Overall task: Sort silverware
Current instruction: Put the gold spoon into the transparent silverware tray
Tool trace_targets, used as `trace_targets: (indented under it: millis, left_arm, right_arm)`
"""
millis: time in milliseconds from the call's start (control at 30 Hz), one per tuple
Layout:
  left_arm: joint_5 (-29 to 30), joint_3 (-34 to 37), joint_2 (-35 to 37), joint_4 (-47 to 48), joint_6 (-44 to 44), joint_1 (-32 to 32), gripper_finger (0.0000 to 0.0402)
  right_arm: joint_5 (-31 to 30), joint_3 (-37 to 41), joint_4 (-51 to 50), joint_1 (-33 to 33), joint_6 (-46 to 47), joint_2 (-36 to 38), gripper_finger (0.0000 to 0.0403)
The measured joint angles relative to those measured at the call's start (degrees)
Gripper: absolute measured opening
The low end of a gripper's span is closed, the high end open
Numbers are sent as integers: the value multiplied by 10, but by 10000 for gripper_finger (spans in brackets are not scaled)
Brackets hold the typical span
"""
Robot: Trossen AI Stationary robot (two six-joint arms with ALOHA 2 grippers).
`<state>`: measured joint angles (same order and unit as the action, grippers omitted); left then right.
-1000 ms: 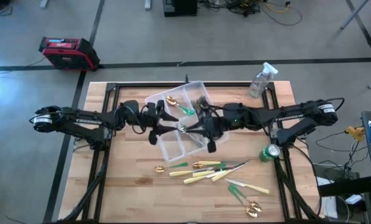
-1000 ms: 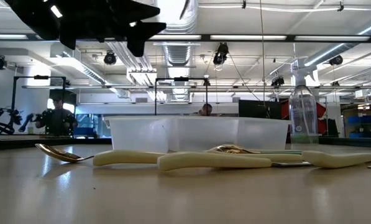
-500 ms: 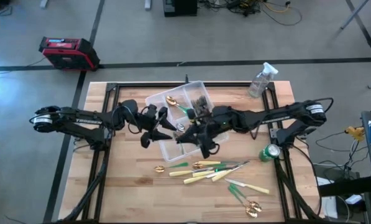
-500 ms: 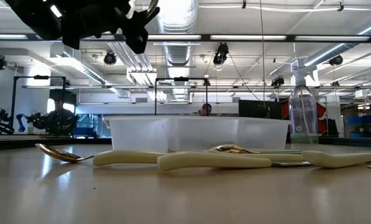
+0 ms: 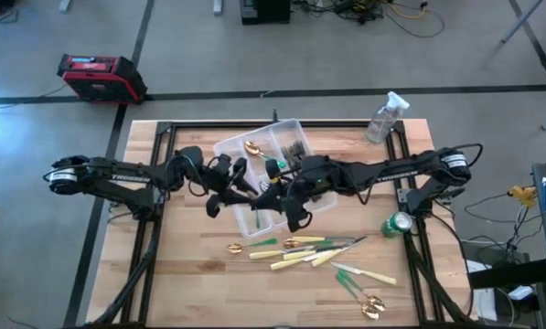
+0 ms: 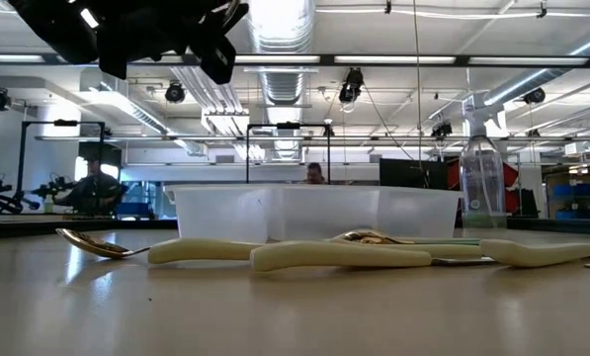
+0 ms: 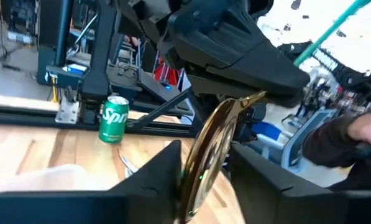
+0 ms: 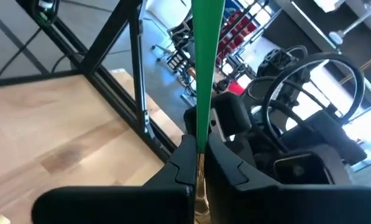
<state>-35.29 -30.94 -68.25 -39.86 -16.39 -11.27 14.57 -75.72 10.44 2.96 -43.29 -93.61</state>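
Over the clear tray, mid-table: a handover in progress. Right hand (image 5: 274, 187) stays pinched on a green-handled spoon (image 8: 205, 68), its gold bowl reaching toward the left arm. Left hand (image 5: 240, 185) has narrowed from a wide spread a second ago; its fingers (image 7: 166, 171) now bracket the gold bowl (image 7: 210, 155), though firm contact can't be told. Right arm has also pushed further left across the tray (image 5: 245, 217) since then. Judgement: the spoon is changing hands so the left can drop it in a compartment. Both arms reach in level from opposite sides, wrists meeting above the tray. Unsorted cream-handled knives (image 5: 305, 259) and gold spoons (image 5: 373, 306) lie on the table (image 5: 190, 274) nearer the front edge.
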Motion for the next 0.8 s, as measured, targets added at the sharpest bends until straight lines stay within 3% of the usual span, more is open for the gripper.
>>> trace_targets:
  millis: [167, 267, 367, 567, 667, 800]
  left_arm:
    - [1, 0, 0, 0, 24, 0, 12]
    - [11, 0, 0, -2, 27, 0, 5]
    - [19, 0, 2, -3, 25, -5, 2]
    - [32, 0, 30, 27, 19, -34, 1]
    - [51, -7, 49, 94, 19, -65, 0]
    - [105, -48, 64, 251, 45, -104, 0]
  right_arm:
    - [0, 0, -9, 0, 35, 1, 0]
    - [-15, 0, -12, 0, 46, 4, 3]
    - [-71, 0, -13, 2, 95, 7, 23]
    - [-159, -15, -115, 2, 125, 33, 106]
    - [-191, -33, -183, 6, 116, 48, 146]
    - [-295, -50, -246, 14, 116, 77, 181]
